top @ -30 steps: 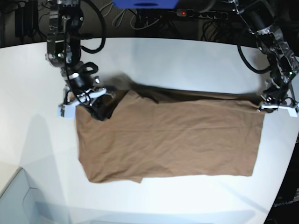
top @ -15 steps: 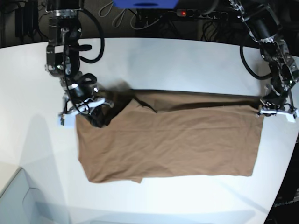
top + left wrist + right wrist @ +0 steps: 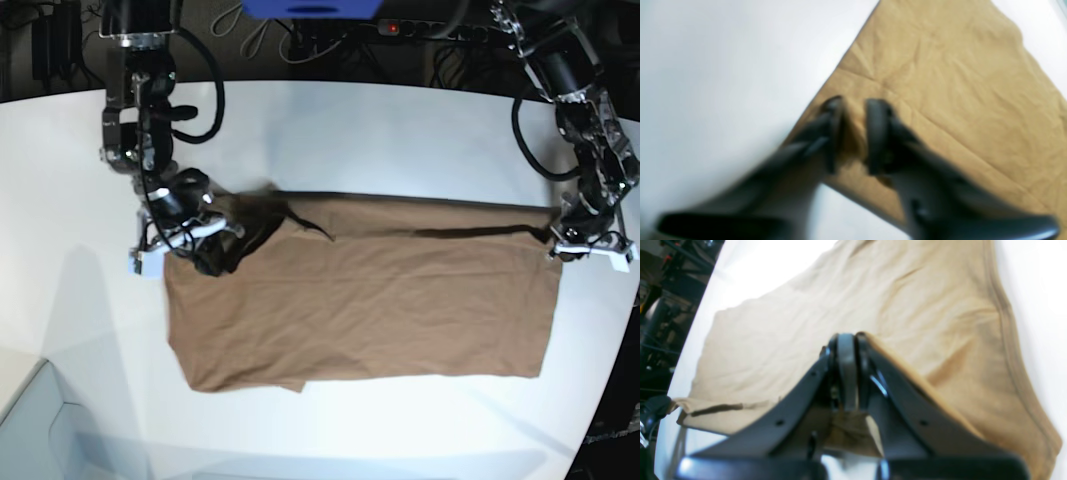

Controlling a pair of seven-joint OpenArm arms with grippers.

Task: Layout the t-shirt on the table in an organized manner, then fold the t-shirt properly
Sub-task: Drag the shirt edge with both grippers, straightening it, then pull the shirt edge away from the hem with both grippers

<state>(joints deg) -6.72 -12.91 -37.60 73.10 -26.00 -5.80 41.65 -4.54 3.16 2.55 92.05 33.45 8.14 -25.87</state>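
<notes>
The brown t-shirt (image 3: 370, 300) lies flat on the white table (image 3: 380, 130) as a wide rectangle, with a layer folded along its far edge. My right gripper (image 3: 200, 248) is at the shirt's far left corner. In the right wrist view it (image 3: 847, 340) is shut on a fold of the shirt (image 3: 806, 323), and cloth drapes over one finger. My left gripper (image 3: 556, 240) is at the far right corner. In the left wrist view it (image 3: 855, 106) is opening to let go of the shirt cloth (image 3: 957, 83) between its fingers, low over the table (image 3: 706, 66).
Cables and a power strip (image 3: 400, 28) lie beyond the table's far curved edge. A pale grey box corner (image 3: 30, 430) sits at the front left. The table's edge curves in close to the left gripper at the right (image 3: 620, 330).
Both grippers have moved a little toward the front of the table with the shirt's far corners. The folded far edge now lies straighter and flatter.
</notes>
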